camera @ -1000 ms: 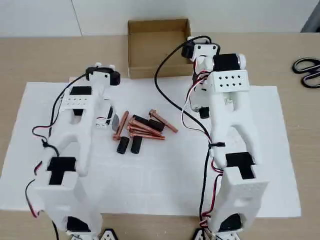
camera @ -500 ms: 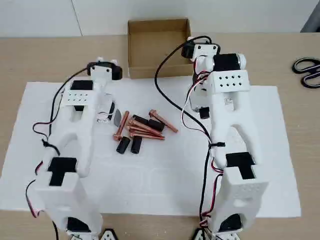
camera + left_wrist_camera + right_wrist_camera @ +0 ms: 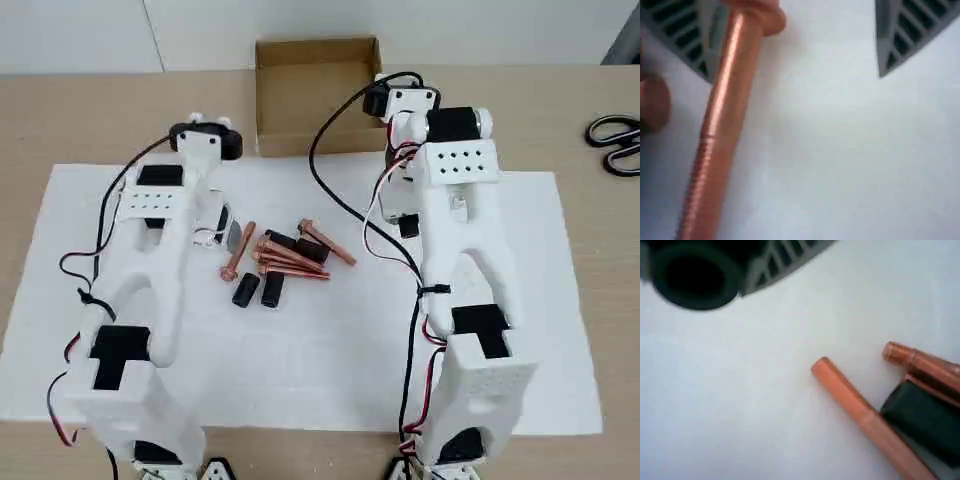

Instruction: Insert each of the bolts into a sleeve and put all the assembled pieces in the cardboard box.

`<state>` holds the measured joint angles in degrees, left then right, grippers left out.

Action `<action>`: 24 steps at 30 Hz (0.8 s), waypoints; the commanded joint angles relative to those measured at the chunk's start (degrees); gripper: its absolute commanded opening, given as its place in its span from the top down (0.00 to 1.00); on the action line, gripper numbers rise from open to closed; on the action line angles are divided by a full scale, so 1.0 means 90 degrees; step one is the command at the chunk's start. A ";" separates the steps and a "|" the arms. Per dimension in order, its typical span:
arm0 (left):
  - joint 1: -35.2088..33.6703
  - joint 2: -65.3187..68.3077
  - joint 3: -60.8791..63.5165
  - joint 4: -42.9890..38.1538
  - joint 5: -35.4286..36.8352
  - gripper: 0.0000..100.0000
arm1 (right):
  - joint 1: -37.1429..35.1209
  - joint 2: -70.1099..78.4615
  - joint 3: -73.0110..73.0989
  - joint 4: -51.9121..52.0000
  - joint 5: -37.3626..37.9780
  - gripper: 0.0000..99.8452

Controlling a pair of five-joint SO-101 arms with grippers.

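Note:
Several copper bolts and black sleeves lie in a loose pile on the white sheet. The cardboard box stands at the far edge. My left gripper is low at the pile's left side and open. In its wrist view its grey fingertips straddle the leftmost bolt, which lies against one fingertip. My right gripper hangs to the right of the pile, shut on a black sleeve beside its grey finger. Below it lie bolts and another sleeve.
The white sheet covers the middle of the wooden table, with bare room on its near half. Scissors lie at the far right. Black and red cables run along both arms.
The left arm's wrist has shifted slightly toward the box, with its gripper staying at the leftmost bolt. The right arm and the rest of the pile have not moved, but the leftmost bolt has shifted slightly left.

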<state>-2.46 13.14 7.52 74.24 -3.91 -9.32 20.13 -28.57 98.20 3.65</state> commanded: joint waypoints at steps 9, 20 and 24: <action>0.0527 -0.0371 0.0093 -0.0313 0.0098 0.80 | 0.0024 -0.0415 -0.0352 0.0083 0.0020 1.00; 0.0488 -0.0361 0.0464 -0.0615 0.0127 0.80 | 0.0015 -0.0415 -0.0352 0.0083 0.0020 1.00; 0.0488 -0.0205 0.0474 -0.0723 0.0147 0.83 | 0.0015 -0.0435 -0.0352 0.0083 0.0020 1.00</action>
<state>1.49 12.79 11.74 69.41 -3.03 -9.32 20.13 -28.57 98.20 3.65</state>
